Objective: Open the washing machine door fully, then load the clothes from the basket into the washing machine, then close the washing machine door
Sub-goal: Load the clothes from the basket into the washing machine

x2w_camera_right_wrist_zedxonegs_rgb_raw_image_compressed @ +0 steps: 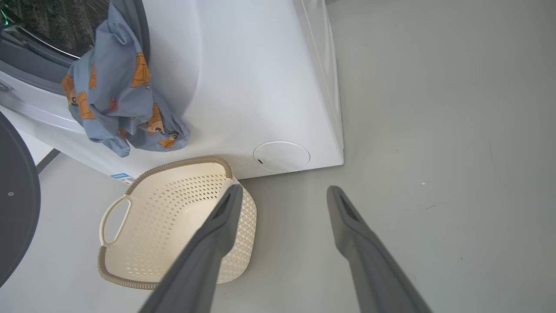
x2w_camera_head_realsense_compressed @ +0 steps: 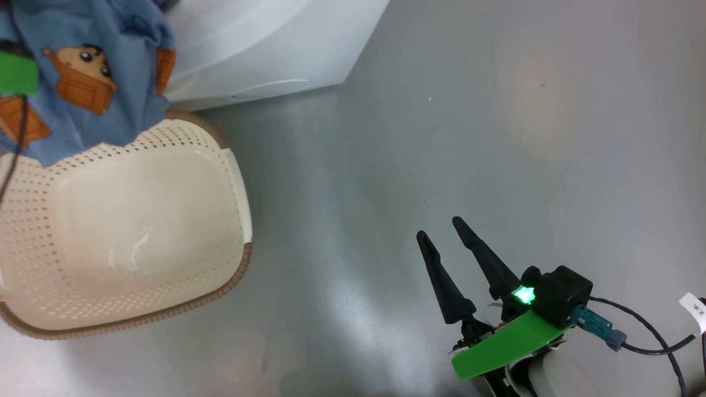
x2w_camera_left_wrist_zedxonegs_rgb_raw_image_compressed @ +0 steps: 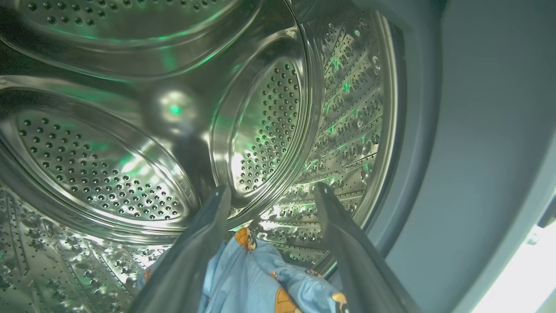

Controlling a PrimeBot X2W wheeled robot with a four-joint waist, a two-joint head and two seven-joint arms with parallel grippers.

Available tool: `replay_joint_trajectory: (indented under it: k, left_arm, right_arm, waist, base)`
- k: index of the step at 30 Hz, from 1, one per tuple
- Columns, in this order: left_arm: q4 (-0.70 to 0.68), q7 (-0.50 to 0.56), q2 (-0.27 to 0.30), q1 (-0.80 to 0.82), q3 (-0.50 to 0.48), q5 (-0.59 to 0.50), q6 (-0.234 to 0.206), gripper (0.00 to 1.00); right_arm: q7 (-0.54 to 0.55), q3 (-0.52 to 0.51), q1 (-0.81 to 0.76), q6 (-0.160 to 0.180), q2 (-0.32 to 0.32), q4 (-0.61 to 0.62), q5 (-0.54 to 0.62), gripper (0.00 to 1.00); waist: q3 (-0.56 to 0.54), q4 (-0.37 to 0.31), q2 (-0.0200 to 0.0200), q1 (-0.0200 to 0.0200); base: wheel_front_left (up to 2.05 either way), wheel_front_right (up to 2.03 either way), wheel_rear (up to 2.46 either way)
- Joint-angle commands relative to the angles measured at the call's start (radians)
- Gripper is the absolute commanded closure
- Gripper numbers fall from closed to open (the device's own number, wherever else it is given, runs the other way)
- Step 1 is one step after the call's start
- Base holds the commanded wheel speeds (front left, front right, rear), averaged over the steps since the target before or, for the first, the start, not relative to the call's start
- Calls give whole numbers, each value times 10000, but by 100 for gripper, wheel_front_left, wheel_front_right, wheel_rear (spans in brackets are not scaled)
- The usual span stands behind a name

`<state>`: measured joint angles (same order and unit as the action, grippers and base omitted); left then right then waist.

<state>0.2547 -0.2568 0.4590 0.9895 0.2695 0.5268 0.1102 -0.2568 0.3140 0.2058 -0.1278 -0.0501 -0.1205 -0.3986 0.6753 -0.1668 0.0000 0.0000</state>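
Observation:
My left gripper [x2w_camera_left_wrist_zedxonegs_rgb_raw_image_compressed: 273, 190] is inside the washing machine's steel drum [x2w_camera_left_wrist_zedxonegs_rgb_raw_image_compressed: 269, 126], fingers spread open. The light blue clothes [x2w_camera_left_wrist_zedxonegs_rgb_raw_image_compressed: 247, 278] with orange prints lie low between the fingers. From outside, the clothes [x2w_camera_right_wrist_zedxonegs_rgb_raw_image_compressed: 113, 100] hang out of the drum mouth over the white washing machine [x2w_camera_right_wrist_zedxonegs_rgb_raw_image_compressed: 243, 78] front, above the basket [x2w_camera_right_wrist_zedxonegs_rgb_raw_image_compressed: 182, 161]. The cream basket [x2w_camera_head_realsense_compressed: 237, 275] stands on the floor with nothing in it, and the clothes [x2w_camera_head_realsense_compressed: 94, 82] dangle over its far corner. The black door [x2w_camera_right_wrist_zedxonegs_rgb_raw_image_compressed: 15, 208] stands swung open at the left. My right gripper [x2w_camera_head_realsense_compressed: 440, 227] hovers open over the floor, right of the basket.
A round white service flap [x2w_camera_right_wrist_zedxonegs_rgb_raw_image_compressed: 281, 155] sits low on the machine front. The grey gasket [x2w_camera_left_wrist_zedxonegs_rgb_raw_image_compressed: 417, 130] rings the drum mouth to the right of my left fingers. Grey floor [x2w_camera_head_realsense_compressed: 496, 138] stretches to the right of the machine and basket. A cable [x2w_camera_head_realsense_compressed: 651, 336] trails from my right wrist.

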Motion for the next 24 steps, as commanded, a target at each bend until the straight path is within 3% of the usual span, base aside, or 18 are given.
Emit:
replay_joint_trajectory:
  k: [1,15,24]
  left_arm:
    - [-395,-48,428,-377,-383,2,-37,0]
    - [-1276,-49,231,-2041,-966,-65,-34,0]
    - [-1620,-49,-222,-2937,-1186,-284,-18,0]
  right_arm:
    - [-49,181,-133,-29,-1,116,107,0]
    - [-49,-15,-167,-29,-1,-104,271,0]
    - [-49,-139,-251,-29,-1,-356,368,0]
  waist:
    - [-185,129,0,0]
    - [-741,522,0,0]
    - [-1394,789,0,0]
  base:
    - [0,0,0]
    - [0,0,0]
    - [0,0,0]
